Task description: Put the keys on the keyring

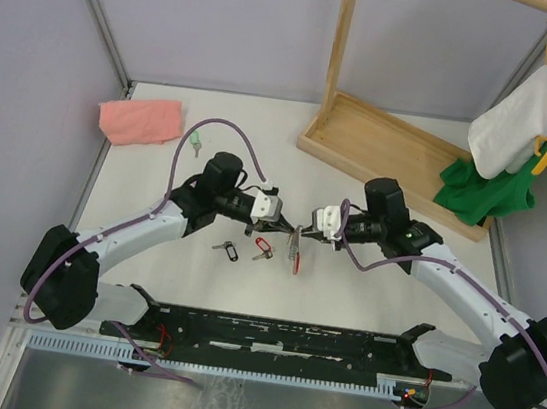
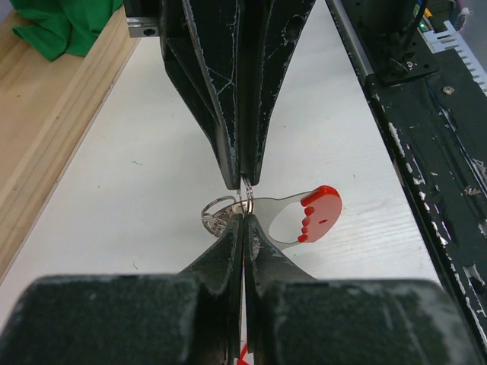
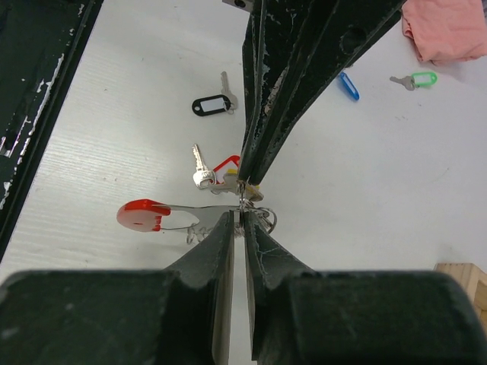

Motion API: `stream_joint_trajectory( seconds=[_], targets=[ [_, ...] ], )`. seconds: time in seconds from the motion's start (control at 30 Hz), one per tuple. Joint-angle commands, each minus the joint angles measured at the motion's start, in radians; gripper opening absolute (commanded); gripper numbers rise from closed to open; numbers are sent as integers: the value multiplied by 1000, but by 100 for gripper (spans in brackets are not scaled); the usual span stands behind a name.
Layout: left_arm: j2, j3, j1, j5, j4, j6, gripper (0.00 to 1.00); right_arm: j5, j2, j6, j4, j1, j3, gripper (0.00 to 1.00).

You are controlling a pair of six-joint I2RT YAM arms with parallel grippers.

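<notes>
The keyring hangs well above the table between both grippers: a red crescent on a silver wire loop. My left gripper is shut on the loop. My right gripper meets it tip to tip, its jaws a narrow slit apart around the wire. A yellow tag peeks out at the left tips; I cannot tell whether it is on the loop. Loose keys lie on the table: red-tagged, black-tagged, blue-tagged, green-tagged.
A pink cloth lies at the far left. A wooden rack base stands at the back right, with green fabric draped on it. A black rail runs along the near edge.
</notes>
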Motion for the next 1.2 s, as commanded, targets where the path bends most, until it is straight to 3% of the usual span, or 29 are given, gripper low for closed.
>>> stream_joint_trajectory(
  seconds=[0.0,0.33,0.6,0.73,1.0,1.17],
  targets=[
    [-1,62,-14,-4,-14,-37,3,3,12,-19,-4,13,53,18],
    [20,94,-35,-27,-49,-39,3,12,25,-17,3,34,63,21],
    [19,95,-43,-47,-63,-41,3,38,17,-12,4,36,59,2],
    [14,84,-43,-72,-70,-47,3,49,-3,5,33,36,40,1],
    [14,42,-20,-106,-52,-82,3,17,-81,176,333,4,-84,1],
    [30,23,1,-77,-15,-107,3,-34,-93,357,611,-26,-158,1]
  ],
)
